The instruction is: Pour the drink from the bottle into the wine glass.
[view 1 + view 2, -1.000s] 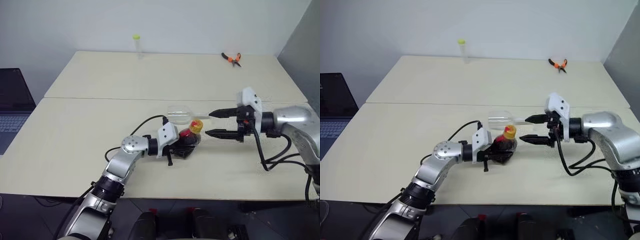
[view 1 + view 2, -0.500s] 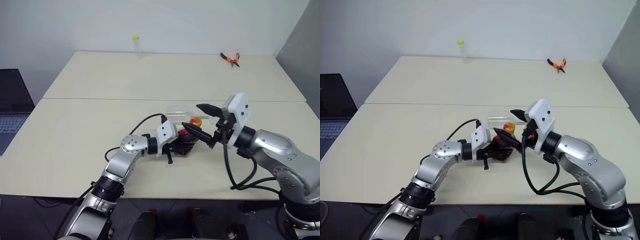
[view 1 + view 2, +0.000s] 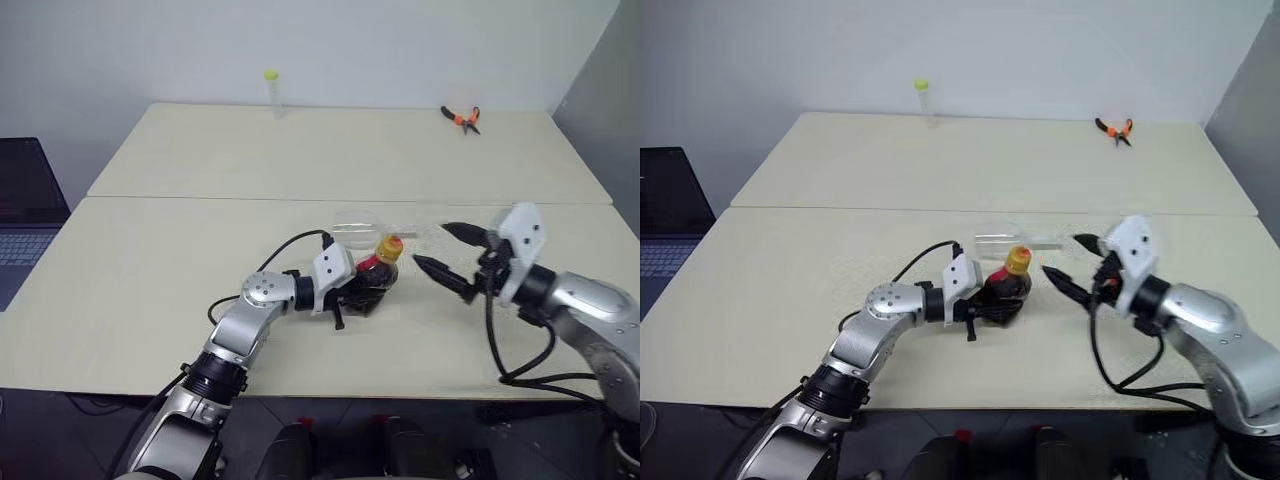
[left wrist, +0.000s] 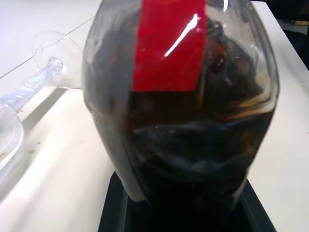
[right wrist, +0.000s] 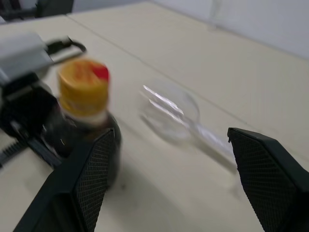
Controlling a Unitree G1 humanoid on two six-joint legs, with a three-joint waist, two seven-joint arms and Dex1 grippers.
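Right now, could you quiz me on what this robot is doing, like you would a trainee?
1. True or false: the wine glass stands upright.
2. Which gripper holds the bottle? A) left gripper B) right gripper
3. What colour is the bottle's cap?

Key
1. False: it lies on its side on the table.
2. A; the right gripper hangs open beside it.
3. Yellow, and it is on the bottle.

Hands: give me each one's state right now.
Left hand: shut on the bottle.
Right hand: open, holding nothing.
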